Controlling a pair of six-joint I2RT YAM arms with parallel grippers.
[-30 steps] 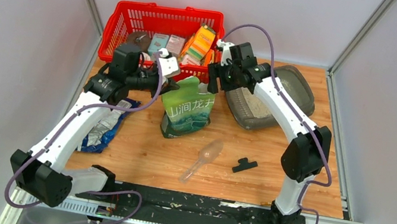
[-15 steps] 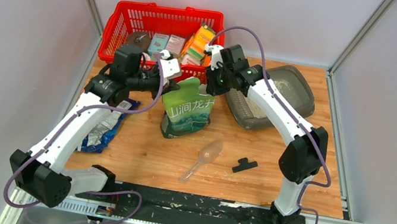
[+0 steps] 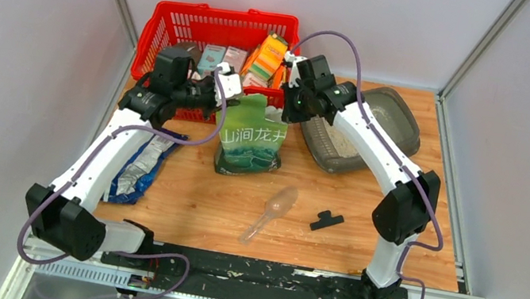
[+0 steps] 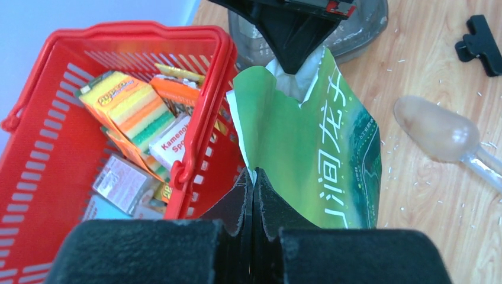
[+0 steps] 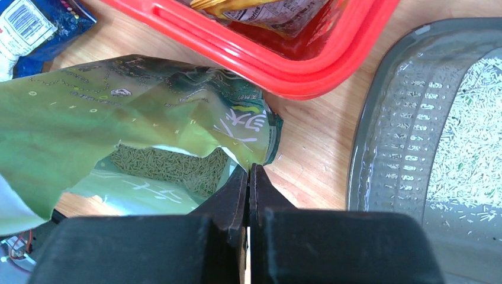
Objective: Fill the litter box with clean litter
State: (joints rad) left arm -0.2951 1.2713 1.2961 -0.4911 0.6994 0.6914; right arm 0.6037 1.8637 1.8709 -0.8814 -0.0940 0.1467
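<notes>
Top view: your left claw [image 3: 234, 99] and right claw [image 3: 282, 114] each pinch a top corner of the green pouch [image 3: 250, 141]. This spreads its mouth, and it stands on the surface [image 3: 365, 205] beside the litter box [image 3: 404, 111].

Left wrist: the claw is clamped on the pouch edge.

Right wrist: the claw is clamped on the rim. Clean litter [image 5: 467, 142] thinly covers the box.

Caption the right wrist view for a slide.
Right gripper pinches the open green pouch beside the partly filled litter box.

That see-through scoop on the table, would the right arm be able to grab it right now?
Probably not yet: the right gripper is shut on the green pouch at its rim. The scoop lies uncovered on the table, so once it lets go the way looks free.
</notes>
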